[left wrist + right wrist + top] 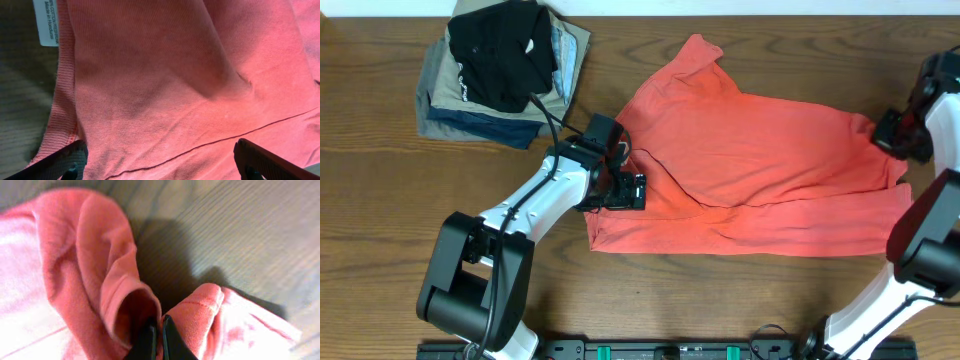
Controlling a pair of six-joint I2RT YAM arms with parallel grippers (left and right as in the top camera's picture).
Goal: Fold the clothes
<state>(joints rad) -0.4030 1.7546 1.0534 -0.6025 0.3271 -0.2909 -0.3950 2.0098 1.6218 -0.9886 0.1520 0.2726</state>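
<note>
Right hand (159, 330) pinches a bunched edge of the soft coral T-shirt (760, 170); left hand (160, 145) (spread wide) hangs over it.

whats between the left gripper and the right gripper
Only the coral-red T-shirt. In the overhead view it covers the whole stretch from the open left gripper to the right gripper, which is shut on its edge.

T-shirt (760, 170), one: coral-red, short-sleeved, soft knit. Lay flat, wrinkled, lower part doubled over, right of the stack of folded garments (500, 80), near but apart. White label (47, 22) showed by ribbed edge; end farthest from stack bunched.
</note>
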